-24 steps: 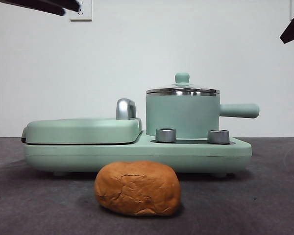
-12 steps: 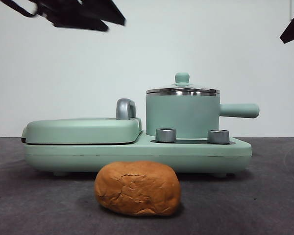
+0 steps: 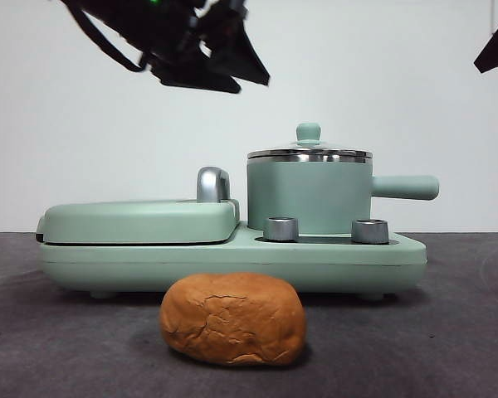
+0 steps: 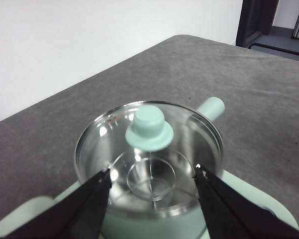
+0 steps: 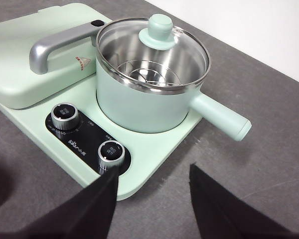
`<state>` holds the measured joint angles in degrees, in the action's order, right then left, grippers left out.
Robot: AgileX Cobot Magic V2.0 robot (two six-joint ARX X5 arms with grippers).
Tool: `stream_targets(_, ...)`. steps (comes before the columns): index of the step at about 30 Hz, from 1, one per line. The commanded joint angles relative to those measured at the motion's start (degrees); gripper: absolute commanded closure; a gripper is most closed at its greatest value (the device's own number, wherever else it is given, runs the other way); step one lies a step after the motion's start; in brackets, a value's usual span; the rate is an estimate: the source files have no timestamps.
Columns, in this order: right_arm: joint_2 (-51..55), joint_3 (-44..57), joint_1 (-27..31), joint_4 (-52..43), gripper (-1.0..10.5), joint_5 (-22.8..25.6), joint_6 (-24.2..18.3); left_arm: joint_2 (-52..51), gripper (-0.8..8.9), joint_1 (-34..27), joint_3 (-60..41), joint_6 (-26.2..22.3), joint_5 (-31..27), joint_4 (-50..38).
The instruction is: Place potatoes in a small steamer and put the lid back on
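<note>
The left gripper (image 4: 152,177) is shown with its jaws about half open and nothing held between them, poised above the lid (image 4: 148,155); in the front view the same gripper (image 3: 232,62) hangs at about ten o'clock from the knob (image 3: 308,132) and well clear of it. Seen from the wrist camera, the knob (image 4: 149,129) is framed between the two jaws but lies beyond their tips. The lid is seated on the small steamer (image 3: 310,196), whose straight handle (image 3: 405,186) points to three o'clock in the front view. The steamer stands on the mint-green cooker base (image 3: 232,261), with the closed grill plate (image 3: 137,220) at nine o'clock from it. The potatoes (image 3: 232,319), a single orange-brown lump, rest on the table (image 3: 448,332) at about seven o'clock from the steamer, just in front of the base.

The step in hand is judged to be removal of the lid. It is best done by centring the jaws over the knob before descent, closing on its narrow neck under the cap, and lifting straight up so that the steel rim is not dragged across the pot.

The right gripper (image 5: 152,199), jaws likewise parted and empty, waits to one side.
</note>
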<state>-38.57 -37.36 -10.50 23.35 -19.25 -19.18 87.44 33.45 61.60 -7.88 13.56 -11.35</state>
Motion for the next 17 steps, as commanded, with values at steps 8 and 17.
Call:
stream_targets(8,-0.28,-1.03,-0.28,-0.59,7.2,0.24,0.76,11.65,5.38,1.60,12.70,0.26,-0.02,-0.57)
stream_targets(17,-0.28,-1.03,-0.31,-0.59,7.2,0.24,0.76,20.02,5.38,3.08,19.67,-0.28,-0.02,-0.66)
